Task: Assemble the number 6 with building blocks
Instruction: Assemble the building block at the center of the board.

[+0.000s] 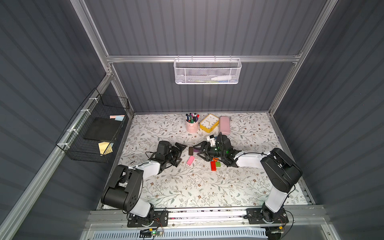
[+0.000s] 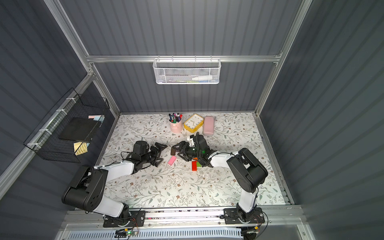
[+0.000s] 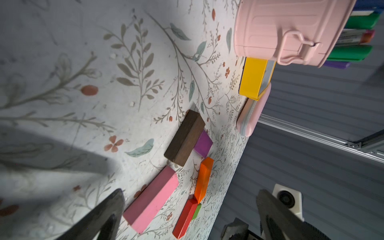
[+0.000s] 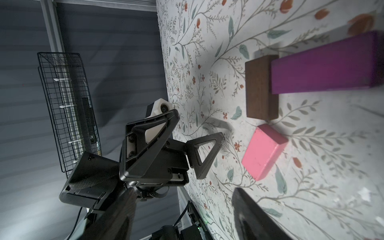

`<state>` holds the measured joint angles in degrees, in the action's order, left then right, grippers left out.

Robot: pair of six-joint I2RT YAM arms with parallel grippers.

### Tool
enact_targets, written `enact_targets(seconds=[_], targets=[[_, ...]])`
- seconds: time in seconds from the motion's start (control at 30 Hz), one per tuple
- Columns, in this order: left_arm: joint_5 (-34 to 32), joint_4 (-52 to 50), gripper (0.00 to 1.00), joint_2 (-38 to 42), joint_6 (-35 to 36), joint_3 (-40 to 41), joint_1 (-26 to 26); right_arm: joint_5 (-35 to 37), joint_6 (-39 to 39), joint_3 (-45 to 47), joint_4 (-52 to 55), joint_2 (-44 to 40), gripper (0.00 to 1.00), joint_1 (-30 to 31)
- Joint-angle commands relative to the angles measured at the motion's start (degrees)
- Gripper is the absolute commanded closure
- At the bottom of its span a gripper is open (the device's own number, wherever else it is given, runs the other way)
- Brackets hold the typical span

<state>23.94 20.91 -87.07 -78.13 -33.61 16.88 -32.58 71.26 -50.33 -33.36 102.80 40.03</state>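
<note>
Taking the far wall as twelve o'clock, the action sits at the middle of the floral table [image 1: 249,187]. The left gripper [image 1: 182,153] hangs low with its jaws spread wide and nothing between them, pointing toward three o'clock at the blocks. The right gripper [image 1: 198,151] faces it from the other side, raised above the purple block [image 4: 324,64], jaws partly apart and empty.

The purple block butts end-on against the long side of the brown block [image 1: 190,151], making a corner. The pink block [image 1: 190,160] lies just at six o'clock of the brown one, slightly askew, with a small gap between them. Off at four o'clock the red block [image 1: 213,165] and green cube [image 1: 218,164] touch, and the orange bar [image 3: 202,180] seems to meet the red block's tip.

So the number 6 is only begun, I'd say: top corner laid, spine and loop to come.

These blocks look like painted wood, so I'd judge them light and rigid, with smooth faces that may slide on the table. The best hold is probably across the narrow width at mid-length, so the block doesn't twist. The pink one offers both long sides free for that.
</note>
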Motion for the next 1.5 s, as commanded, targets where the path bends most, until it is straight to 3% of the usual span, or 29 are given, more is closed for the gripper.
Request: enact_targets(seconds=[0.0,0.4,1.47], targets=[[0.04,1.31,0.01,-0.55,-2.12,0.42,0.31,-1.05,1.82,-2.01,0.58,0.99,0.25,0.5],[0.22,10.39,0.01,-4.36,-8.06,3.32,0.8,-2.0,3.79,-2.09,-2.72,7.97,0.26,0.75],[1.61,11.53,0.01,-7.23,-13.98,2.65,2.63,-3.67,2.65,-6.92,-3.73,15.66,0.26,0.88]])
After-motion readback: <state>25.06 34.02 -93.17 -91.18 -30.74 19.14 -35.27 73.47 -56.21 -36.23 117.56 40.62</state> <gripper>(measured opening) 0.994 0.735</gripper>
